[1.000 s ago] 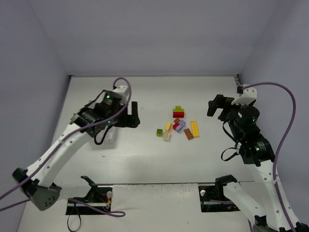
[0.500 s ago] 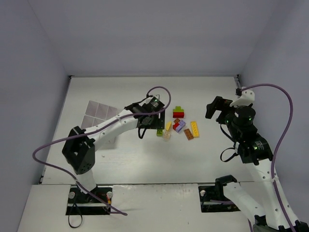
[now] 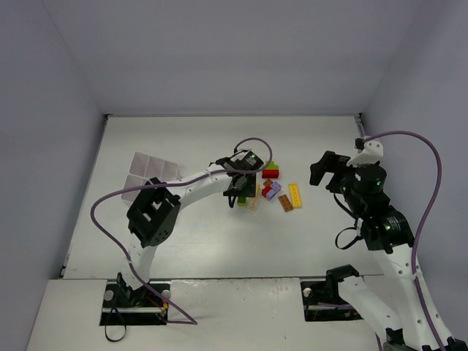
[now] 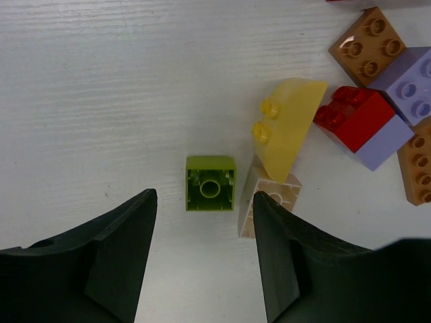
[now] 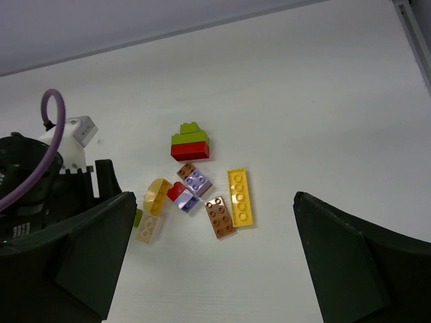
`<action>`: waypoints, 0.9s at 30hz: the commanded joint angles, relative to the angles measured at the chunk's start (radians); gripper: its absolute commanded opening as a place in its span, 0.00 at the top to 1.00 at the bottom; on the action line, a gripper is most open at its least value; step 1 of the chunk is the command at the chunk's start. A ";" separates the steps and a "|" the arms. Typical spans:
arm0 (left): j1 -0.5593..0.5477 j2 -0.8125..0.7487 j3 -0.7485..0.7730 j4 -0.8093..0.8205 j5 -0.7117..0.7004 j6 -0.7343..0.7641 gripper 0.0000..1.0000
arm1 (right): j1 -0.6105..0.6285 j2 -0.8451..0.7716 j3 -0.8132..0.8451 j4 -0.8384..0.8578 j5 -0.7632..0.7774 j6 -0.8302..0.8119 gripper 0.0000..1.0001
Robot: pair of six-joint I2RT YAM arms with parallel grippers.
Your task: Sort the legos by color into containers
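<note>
**Left gripper spread over the green brick**

The left gripper [image 3: 241, 192] hangs over the near edge of the brick cluster with its jaws wide apart. In the left wrist view its two dark fingers [image 4: 121, 256] flank a small green brick [image 4: 211, 183], which lies between the fingertips and slightly ahead of them, hollow underside up, on the white table [image 4: 101, 81]. A gap shows on each side of the brick, so nothing is pinched. Whether the fingertips touch the table cannot be told.

Just beside the right finger, and partly hidden by it, sits a beige brick [image 4: 276, 190]. A yellow sloped brick [image 4: 286, 128] lies against it, further ahead. Beyond that, ahead and to the gripper's right, a red brick [image 4: 350, 116] rests against a lilac brick [image 4: 411, 91], with an orange-brown brick [image 4: 367, 47] further out.

The white tray [image 3: 146, 170] lies well apart from this gripper, off to its left.

The right gripper [image 3: 323, 170] is also spread wide, holds nothing, and sits well off to the right of the pile. Ahead of it lie a red-and-green stack [image 5: 190, 142] and a yellow plate [image 5: 240, 195].
</note>
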 commanded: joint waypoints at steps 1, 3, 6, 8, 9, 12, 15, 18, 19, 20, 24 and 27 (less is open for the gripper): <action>-0.004 0.005 0.053 0.023 -0.035 -0.026 0.47 | 0.002 -0.011 -0.003 0.035 -0.036 0.017 0.01; -0.004 0.026 0.055 0.031 -0.041 -0.035 0.48 | 0.002 -0.017 -0.011 0.033 -0.048 0.017 0.01; -0.004 0.048 0.053 0.038 -0.054 -0.041 0.51 | 0.002 -0.032 -0.025 0.028 -0.051 0.024 0.01; -0.002 0.057 0.058 0.041 -0.055 -0.041 0.53 | 0.002 -0.041 -0.028 0.027 -0.054 0.024 0.01; -0.002 0.063 0.058 0.040 -0.058 -0.041 0.54 | 0.002 -0.043 -0.030 0.025 -0.056 0.025 0.01; -0.002 0.069 0.056 0.038 -0.061 -0.041 0.61 | 0.002 -0.054 -0.033 0.022 -0.054 0.022 0.01; -0.002 0.057 0.052 0.023 -0.072 -0.037 0.83 | 0.001 -0.060 -0.034 0.019 -0.051 0.022 0.01; -0.002 -0.005 0.042 -0.001 -0.121 -0.017 0.95 | 0.002 -0.061 -0.033 0.018 -0.051 0.014 0.00; -0.002 -0.056 0.029 -0.006 -0.167 -0.007 0.95 | 0.002 -0.061 -0.033 0.018 -0.050 0.013 0.00; -0.002 -0.085 0.018 -0.015 -0.193 0.017 0.95 | 0.002 -0.060 -0.031 0.018 -0.050 0.011 0.00; 0.019 -0.248 -0.033 -0.052 -0.305 0.112 0.95 | 0.002 -0.043 -0.020 0.018 -0.062 -0.001 0.00; 0.059 -0.381 -0.085 -0.090 -0.381 0.193 0.95 | 0.002 -0.028 -0.011 0.018 -0.074 -0.007 0.00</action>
